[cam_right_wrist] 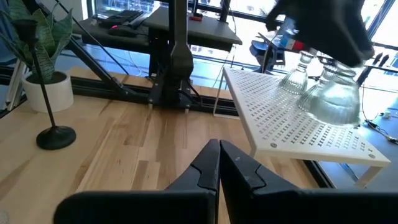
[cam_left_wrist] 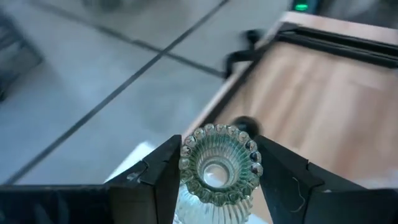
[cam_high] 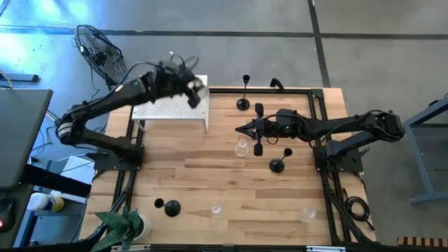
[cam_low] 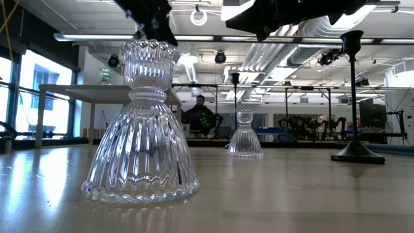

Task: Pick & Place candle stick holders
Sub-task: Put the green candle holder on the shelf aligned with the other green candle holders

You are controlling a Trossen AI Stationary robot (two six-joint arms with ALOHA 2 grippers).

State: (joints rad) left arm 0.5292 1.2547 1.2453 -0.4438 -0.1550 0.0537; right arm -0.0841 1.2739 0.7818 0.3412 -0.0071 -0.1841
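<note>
Over the white perforated stand (cam_high: 171, 108), left tool (cam_left_wrist: 217, 180) pinches a clear glass candle holder (cam_left_wrist: 219, 165), lifted. Right tool (cam_right_wrist: 219, 163) pressed together, empty, over mid-table (cam_high: 210, 161) near a black holder (cam_high: 278, 164).

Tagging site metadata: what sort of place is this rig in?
Likely a robotics lab or open workshop: exposed ceiling ducts, a person seated at a desk behind the wooden table, more equipment racks along the back, concrete floor.

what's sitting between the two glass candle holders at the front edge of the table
Nothing: in the high view, the wood between the glass holder and the other one is bare.
</note>
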